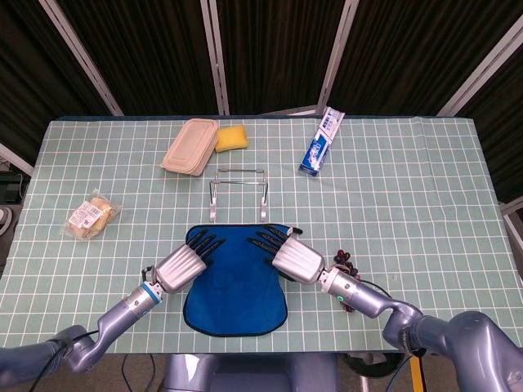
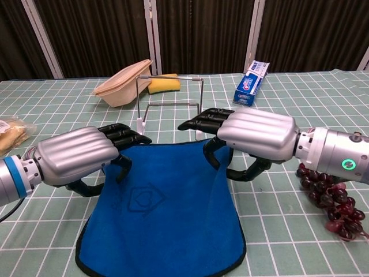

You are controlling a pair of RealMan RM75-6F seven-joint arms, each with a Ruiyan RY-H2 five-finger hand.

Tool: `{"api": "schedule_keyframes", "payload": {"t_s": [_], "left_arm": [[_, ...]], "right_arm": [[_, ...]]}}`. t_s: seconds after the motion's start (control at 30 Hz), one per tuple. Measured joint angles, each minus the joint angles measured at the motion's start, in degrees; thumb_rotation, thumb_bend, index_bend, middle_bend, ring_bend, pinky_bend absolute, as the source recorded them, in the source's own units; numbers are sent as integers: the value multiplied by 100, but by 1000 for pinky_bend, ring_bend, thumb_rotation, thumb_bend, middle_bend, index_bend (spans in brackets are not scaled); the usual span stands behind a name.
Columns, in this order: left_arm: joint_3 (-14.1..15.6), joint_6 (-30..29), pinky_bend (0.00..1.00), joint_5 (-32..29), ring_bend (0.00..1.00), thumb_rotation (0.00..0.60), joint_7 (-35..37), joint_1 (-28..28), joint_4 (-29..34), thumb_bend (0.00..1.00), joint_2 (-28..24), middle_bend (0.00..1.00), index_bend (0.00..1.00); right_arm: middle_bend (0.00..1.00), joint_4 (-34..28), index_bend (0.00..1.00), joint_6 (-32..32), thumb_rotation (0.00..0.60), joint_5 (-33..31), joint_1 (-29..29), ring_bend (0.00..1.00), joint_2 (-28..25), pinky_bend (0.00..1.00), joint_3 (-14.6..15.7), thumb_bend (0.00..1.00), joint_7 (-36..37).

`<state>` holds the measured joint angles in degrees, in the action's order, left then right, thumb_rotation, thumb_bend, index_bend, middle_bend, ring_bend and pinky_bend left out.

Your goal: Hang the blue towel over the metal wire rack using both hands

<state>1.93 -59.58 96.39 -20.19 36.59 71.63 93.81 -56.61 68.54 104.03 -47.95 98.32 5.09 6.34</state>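
Observation:
The blue towel (image 1: 237, 290) (image 2: 161, 219) lies spread on the near part of the table, its far edge between my two hands. My left hand (image 1: 181, 268) (image 2: 75, 156) grips the towel's far left corner, fingers curled over it. My right hand (image 1: 296, 261) (image 2: 256, 134) pinches the far right corner, thumb under the raised edge and fingers on top. The metal wire rack (image 1: 239, 171) (image 2: 170, 77) stands upright just beyond the towel, a short way past both hands' fingertips.
A beige lidded container (image 1: 190, 146) (image 2: 123, 83) and a yellow sponge (image 1: 231, 137) sit behind the rack. A toothpaste box (image 1: 322, 141) (image 2: 252, 82) lies at the back right. A snack packet (image 1: 91, 216) is at the left. Dark grapes (image 1: 345, 261) (image 2: 331, 202) lie beside my right wrist.

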Motion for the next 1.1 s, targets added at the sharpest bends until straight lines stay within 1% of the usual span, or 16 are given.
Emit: {"api": "schedule_keyframes", "payload": {"t_s": [0.07,0.13,0.27,0.43,0.6,0.67,0.8,0.97,1.03,1.1], "left_arm": [[-3,-22,0,-16,0,600,-1,-7,56,461,-21,0,731],[-18,-81,0,-28,0,600,32,-20,113,461,-37,0,777],[-93,-362,0,-12,0,600,85,-55,278,462,-109,0,792],[-324,-752,0,-14,0,600,99,-79,668,462,-308,0,793],[-714,-894,0,-196,0,600,-9,-48,1139,463,-546,0,795],[-896,-961,0,-306,0,600,-105,-29,1270,462,-592,0,796],[-1289,-1020,0,-616,0,600,-380,51,1549,461,-678,0,796],[-1753,-870,0,-1161,0,600,-738,249,1843,460,-810,0,796],[-1939,-787,0,-1356,0,600,-801,359,1867,461,-841,0,796],[-2161,-679,0,-1585,0,600,-860,526,1828,462,-857,0,796]], "right_arm": [[0,-83,657,31,600,3,2,0,-43,0,-15,461,-20],[0,-219,658,65,600,5,0,0,-117,0,-44,461,-74],[0,-571,658,130,600,-5,-16,0,-319,0,-150,461,-248],[0,-1262,658,181,600,-112,-78,0,-724,0,-438,462,-503],[0,-2036,658,78,600,-386,-190,0,-1223,0,-875,462,-836],[0,-2217,658,18,600,-513,-238,0,-1374,0,-1052,461,-969],[0,-2505,658,-163,600,-910,-372,0,-1602,0,-1514,461,-1147],[8,-2674,658,-445,600,-1445,-538,0,-1788,0,-1960,460,-1243],[13,-2635,658,-583,600,-1720,-635,0,-1821,0,-2168,460,-1244],[14,-2539,658,-698,600,-1884,-714,0,-1826,0,-2280,461,-1224]]}}
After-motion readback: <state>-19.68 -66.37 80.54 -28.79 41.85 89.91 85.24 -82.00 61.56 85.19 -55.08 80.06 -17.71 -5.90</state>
